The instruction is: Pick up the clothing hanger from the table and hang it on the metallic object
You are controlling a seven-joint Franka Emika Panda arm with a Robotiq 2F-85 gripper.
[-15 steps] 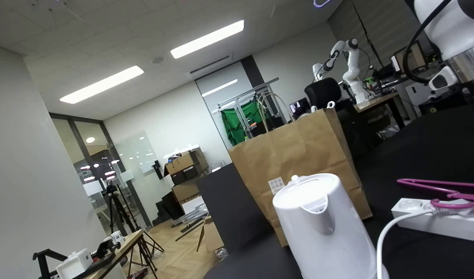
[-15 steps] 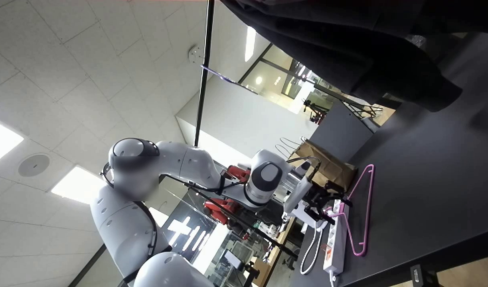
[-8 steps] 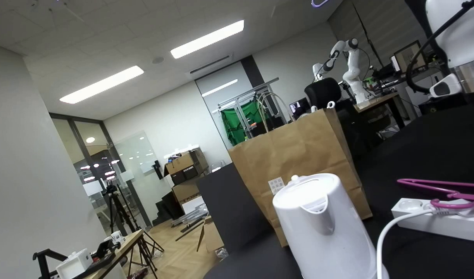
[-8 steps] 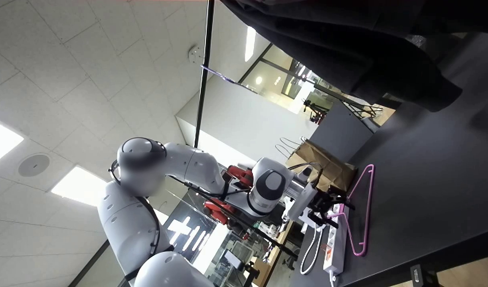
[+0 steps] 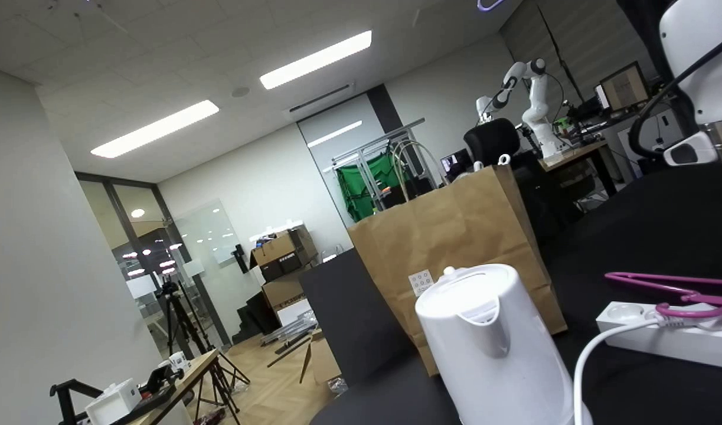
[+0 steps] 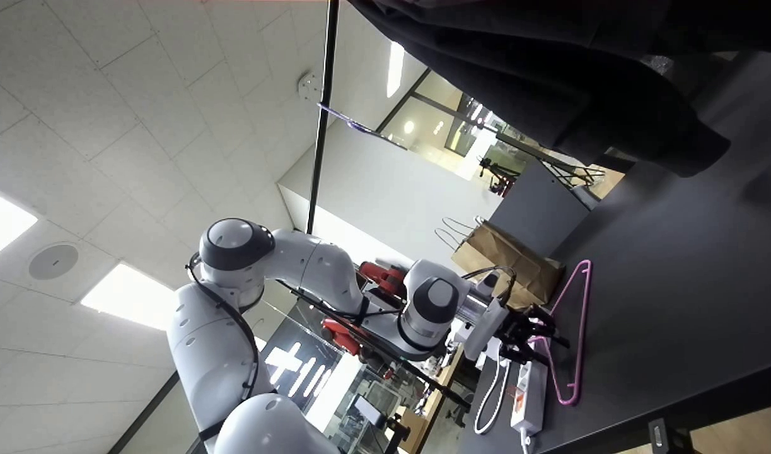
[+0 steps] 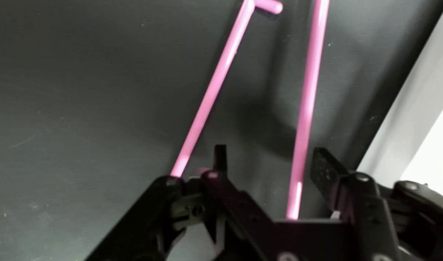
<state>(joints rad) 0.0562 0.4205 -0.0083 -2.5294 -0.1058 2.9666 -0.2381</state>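
Observation:
The pink-magenta clothing hanger lies on the dark table in both exterior views (image 5: 715, 300) (image 6: 582, 334); its hook end rests over a white power strip. In the wrist view two hanger bars (image 7: 308, 94) run up the picture. My gripper (image 7: 270, 152) is partly open and pointed at the table. The right-hand bar passes between its fingers, nearer the right finger; the other bar lies outside the left finger. I cannot tell whether a finger touches the hanger. In an exterior view my gripper (image 6: 554, 352) covers part of the hook end. A black pole (image 6: 322, 132) stands behind, with a thin purple hanger (image 6: 360, 127) at it.
The white power strip (image 6: 531, 394) with a white cable (image 5: 586, 354) lies beside the hanger. A white kettle (image 5: 502, 354) and a brown paper bag (image 5: 443, 242) stand nearby. Dark cloth (image 6: 549, 75) hangs over the table. The table's edge (image 6: 675, 410) is near the hanger.
My arm and gripper have moved right and slightly down in an exterior view, closer over the hanger. The hanger itself has not moved. The gripper has begun to close.

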